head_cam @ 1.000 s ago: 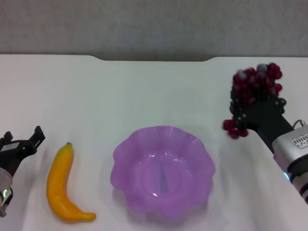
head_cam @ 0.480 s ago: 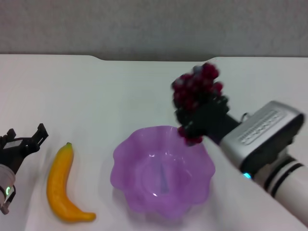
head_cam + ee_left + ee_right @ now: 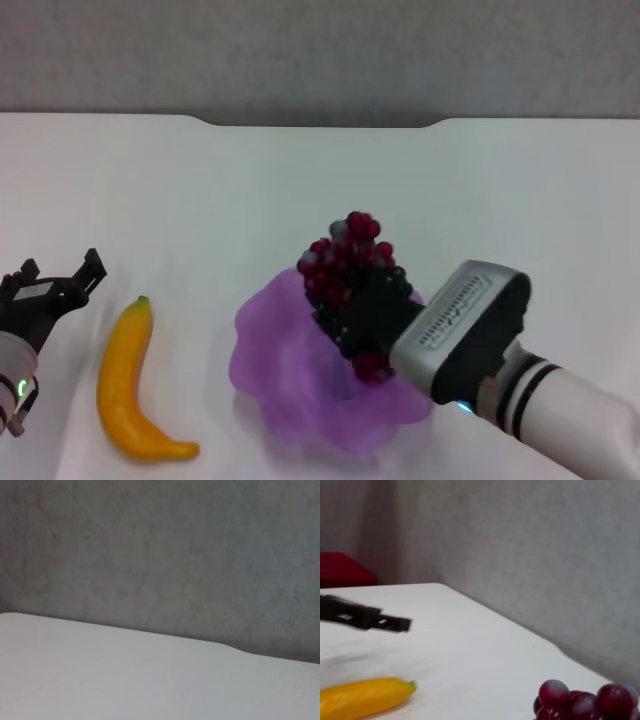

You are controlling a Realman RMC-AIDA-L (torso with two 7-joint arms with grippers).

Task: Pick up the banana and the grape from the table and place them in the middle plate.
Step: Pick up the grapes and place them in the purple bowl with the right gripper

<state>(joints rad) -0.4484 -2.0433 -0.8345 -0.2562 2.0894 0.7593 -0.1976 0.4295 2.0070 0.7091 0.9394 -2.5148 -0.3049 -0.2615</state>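
Note:
My right gripper [image 3: 362, 320] is shut on the grape [image 3: 345, 258], a dark red bunch held over the middle plate [image 3: 268, 352], a purple scalloped dish. A few of those grapes [image 3: 580, 700] show in the right wrist view. On the table [image 3: 200, 190], left of the plate, lies the yellow banana [image 3: 126, 382], also seen as the banana [image 3: 362, 696] from the right wrist. My left gripper [image 3: 62, 283] hovers open just left of the banana, apart from it. The left gripper [image 3: 365, 617] appears as a dark bar in the right wrist view.
The table's notched far edge [image 3: 320, 122] meets a grey wall. The left wrist view shows only the bare tabletop [image 3: 125, 680] and the wall. A red object [image 3: 340, 569] sits beyond the table's far side in the right wrist view.
My right arm has swung left and down, carrying the grape from the right side of the table to over the plate. The left gripper has crept slightly up and right, toward the banana.

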